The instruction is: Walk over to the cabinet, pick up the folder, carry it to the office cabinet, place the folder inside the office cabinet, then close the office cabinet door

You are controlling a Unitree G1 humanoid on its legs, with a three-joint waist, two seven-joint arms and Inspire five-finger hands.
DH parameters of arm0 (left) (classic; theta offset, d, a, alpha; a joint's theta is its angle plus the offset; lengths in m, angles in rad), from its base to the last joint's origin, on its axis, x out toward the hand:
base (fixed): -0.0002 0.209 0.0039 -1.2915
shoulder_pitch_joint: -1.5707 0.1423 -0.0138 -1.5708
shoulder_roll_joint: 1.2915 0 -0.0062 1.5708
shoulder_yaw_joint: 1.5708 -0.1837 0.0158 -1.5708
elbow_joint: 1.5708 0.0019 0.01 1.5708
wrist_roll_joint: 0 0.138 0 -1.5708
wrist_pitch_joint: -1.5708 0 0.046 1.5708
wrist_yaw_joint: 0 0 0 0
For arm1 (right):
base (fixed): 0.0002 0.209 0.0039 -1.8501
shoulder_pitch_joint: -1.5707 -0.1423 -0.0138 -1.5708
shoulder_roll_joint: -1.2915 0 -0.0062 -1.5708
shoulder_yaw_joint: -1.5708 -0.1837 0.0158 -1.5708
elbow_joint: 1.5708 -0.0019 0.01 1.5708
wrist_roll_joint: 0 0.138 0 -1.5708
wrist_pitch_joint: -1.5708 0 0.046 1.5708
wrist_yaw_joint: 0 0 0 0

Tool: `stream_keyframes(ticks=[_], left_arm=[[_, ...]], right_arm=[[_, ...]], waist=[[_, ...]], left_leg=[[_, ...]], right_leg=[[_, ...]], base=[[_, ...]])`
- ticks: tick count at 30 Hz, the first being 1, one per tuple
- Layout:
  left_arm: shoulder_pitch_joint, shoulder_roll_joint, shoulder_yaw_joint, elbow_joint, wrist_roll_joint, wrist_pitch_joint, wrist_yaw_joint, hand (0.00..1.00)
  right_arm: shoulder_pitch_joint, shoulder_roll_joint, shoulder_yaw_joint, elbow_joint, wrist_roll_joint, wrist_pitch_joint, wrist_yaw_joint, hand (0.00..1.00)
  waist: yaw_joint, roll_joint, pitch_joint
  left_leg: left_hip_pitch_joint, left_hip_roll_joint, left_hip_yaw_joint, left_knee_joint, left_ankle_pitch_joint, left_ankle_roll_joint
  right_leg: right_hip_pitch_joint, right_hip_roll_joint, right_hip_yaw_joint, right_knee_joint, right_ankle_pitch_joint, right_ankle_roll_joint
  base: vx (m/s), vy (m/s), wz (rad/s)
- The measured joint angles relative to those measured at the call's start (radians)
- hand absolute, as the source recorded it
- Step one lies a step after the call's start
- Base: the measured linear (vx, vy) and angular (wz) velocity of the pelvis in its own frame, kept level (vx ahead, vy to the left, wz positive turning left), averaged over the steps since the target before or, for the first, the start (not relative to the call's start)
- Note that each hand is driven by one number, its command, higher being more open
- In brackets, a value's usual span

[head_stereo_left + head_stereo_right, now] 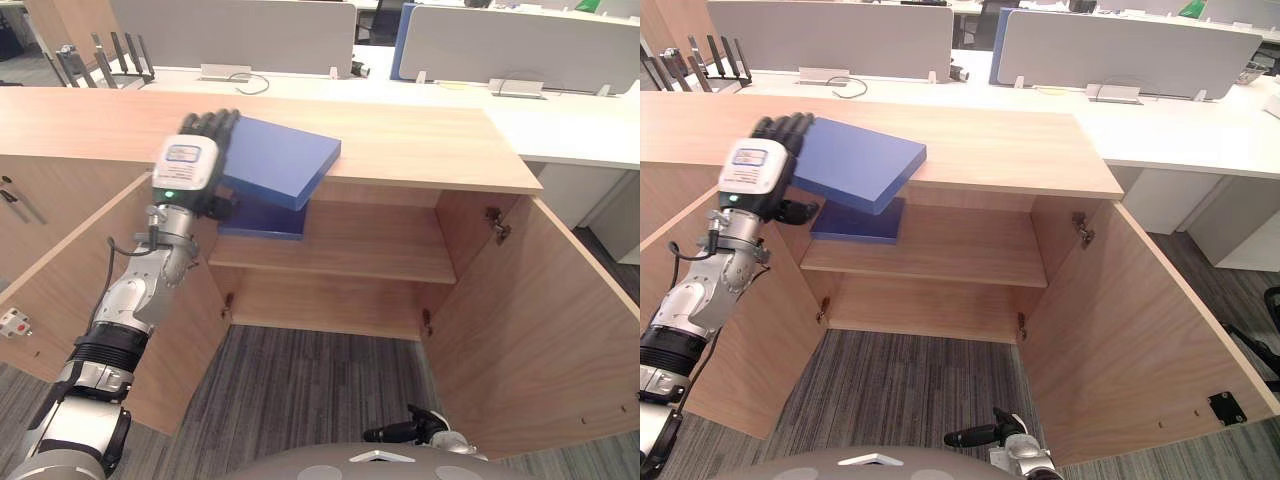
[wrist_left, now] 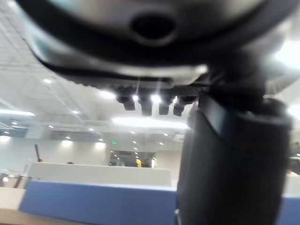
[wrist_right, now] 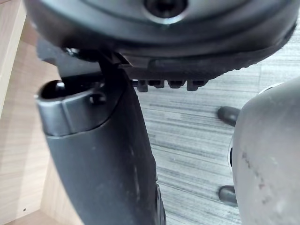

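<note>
The left hand (image 1: 192, 165) is raised at the blue folder's left edge, fingers (image 1: 215, 125) held open. The folder sits tilted at the left of the office cabinet's (image 1: 430, 150) opening, its upper face over the worktop's front edge and a second blue folder down on the upper shelf (image 1: 370, 245). Both doors (image 1: 530, 320) stand open. The right hand (image 1: 980, 436) hangs low before the cabinet, fingers loosely straight, holding nothing.
</note>
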Motion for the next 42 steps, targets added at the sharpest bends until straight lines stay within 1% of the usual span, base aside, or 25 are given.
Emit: stream_keyframes(ticks=[3, 8, 12, 16, 19, 21, 22, 25, 29, 31, 35, 39, 42], left_arm=[[-0.004, 0.003, -0.055, 0.000, 0.000, -0.021, -0.028, 1.00], [-0.036, 0.003, -0.125, 0.002, -0.001, -0.040, -0.058, 1.00], [-0.079, 0.003, -0.144, 0.037, -0.005, -0.039, -0.061, 1.00], [-0.098, 0.003, -0.144, 0.065, -0.009, -0.035, -0.062, 1.00], [-0.103, 0.003, -0.145, 0.075, -0.009, -0.034, -0.062, 1.00], [-0.131, 0.003, -0.158, 0.112, -0.008, -0.031, -0.062, 1.00], [-0.136, 0.003, -0.158, 0.119, -0.007, -0.026, -0.061, 0.00], [-0.155, 0.002, -0.158, 0.158, 0.006, 0.001, -0.051, 0.00], [-0.173, 0.002, -0.158, 0.215, 0.070, 0.038, -0.023, 0.00], [-0.178, 0.002, -0.158, 0.226, 0.083, 0.049, -0.015, 0.00], [-0.234, -0.003, -0.147, 0.227, 0.087, 0.055, 0.027, 0.00], [-0.249, -0.006, -0.139, 0.226, 0.090, 0.061, 0.028, 0.00], [-0.248, -0.027, -0.140, 0.235, 0.088, 0.064, 0.019, 0.00]], right_arm=[[-0.003, 0.000, 0.000, 0.000, 0.000, 0.000, 0.003, 1.00], [-0.003, -0.001, 0.000, 0.000, 0.001, 0.000, 0.003, 1.00], [-0.004, -0.001, 0.000, -0.001, 0.002, 0.000, 0.003, 1.00], [-0.009, -0.001, -0.001, -0.002, 0.002, 0.000, 0.005, 1.00], [-0.010, -0.001, -0.003, -0.003, 0.003, 0.000, 0.006, 1.00], [-0.011, -0.001, -0.003, -0.003, 0.003, 0.000, 0.006, 1.00], [-0.011, -0.001, -0.003, -0.003, 0.003, 0.000, 0.006, 1.00], [-0.011, -0.001, -0.003, -0.003, 0.003, 0.000, 0.006, 1.00], [-0.012, -0.001, -0.003, -0.003, 0.005, -0.001, 0.005, 1.00], [-0.012, 0.000, -0.003, -0.003, 0.006, -0.001, 0.005, 1.00], [-0.011, -0.001, -0.023, -0.003, 0.007, -0.001, 0.002, 1.00], [-0.012, -0.001, -0.042, -0.003, 0.008, -0.001, 0.002, 1.00], [-0.013, -0.002, -0.044, -0.003, 0.008, 0.000, 0.002, 1.00]], waist=[[-0.013, -0.001, -0.001], [-0.015, -0.003, -0.001], [-0.019, -0.004, -0.001], [-0.039, -0.004, -0.001], [-0.043, -0.005, -0.001], [-0.045, -0.006, 0.000], [-0.046, -0.006, 0.000], [-0.053, -0.007, 0.001], [-0.064, -0.009, 0.002], [-0.064, -0.012, 0.004], [-0.064, -0.019, 0.008], [-0.070, -0.016, 0.009], [-0.068, -0.016, 0.011]], left_leg=[[0.001, 0.000, 0.002, 0.000, 0.000, 0.001], [0.004, 0.001, 0.004, 0.000, 0.000, 0.001], [0.005, 0.000, 0.005, 0.000, 0.000, 0.001], [0.005, 0.000, 0.009, 0.000, 0.000, 0.001], [0.004, 0.001, 0.019, -0.002, 0.000, 0.001], [0.004, 0.001, 0.024, -0.002, 0.000, 0.001], [0.004, 0.001, 0.025, -0.002, 0.000, 0.001], [0.004, 0.001, 0.031, -0.002, 0.000, 0.000], [0.004, 0.001, 0.037, -0.002, 0.000, 0.000], [0.004, 0.001, 0.041, -0.002, 0.000, 0.000], [0.004, 0.001, 0.043, -0.002, -0.001, -0.001], [0.005, 0.000, 0.046, -0.003, -0.001, -0.001], [0.005, 0.001, 0.045, -0.003, -0.001, -0.001]], right_leg=[[0.000, 0.000, 0.002, 0.000, 0.001, 0.000], [-0.003, 0.000, 0.003, 0.000, 0.002, 0.001], [-0.004, 0.000, 0.004, 0.000, 0.002, 0.001], [-0.006, 0.000, 0.007, 0.000, 0.002, 0.001], [-0.012, 0.000, 0.013, 0.000, 0.004, 0.002], [-0.014, 0.000, 0.018, 0.000, 0.006, 0.002], [-0.015, 0.000, 0.019, -0.001, 0.007, 0.002], [-0.017, 0.000, 0.025, -0.001, 0.010, 0.001], [-0.020, 0.000, 0.032, -0.001, 0.011, 0.003], [-0.023, 0.000, 0.034, -0.001, 0.012, 0.004], [-0.023, 0.000, 0.034, -0.001, 0.012, 0.004], [-0.023, 0.000, 0.036, -0.001, 0.012, 0.004], [-0.018, 0.000, 0.035, -0.002, 0.013, 0.004]], base=[[-0.05, -0.018, -0.02], [-0.03, -0.013, -0.01], [0.00, 0.000, 0.00], [0.00, 0.000, -0.01], [0.00, -0.001, -0.11], [-0.03, -0.012, -0.06], [-0.06, -0.018, -0.05], [-0.06, -0.015, -0.05], [-0.05, -0.017, -0.05], [-0.04, -0.020, -0.05], [-0.04, -0.020, -0.01], [-0.03, -0.012, -0.01], [-0.01, -0.009, 0.00]])
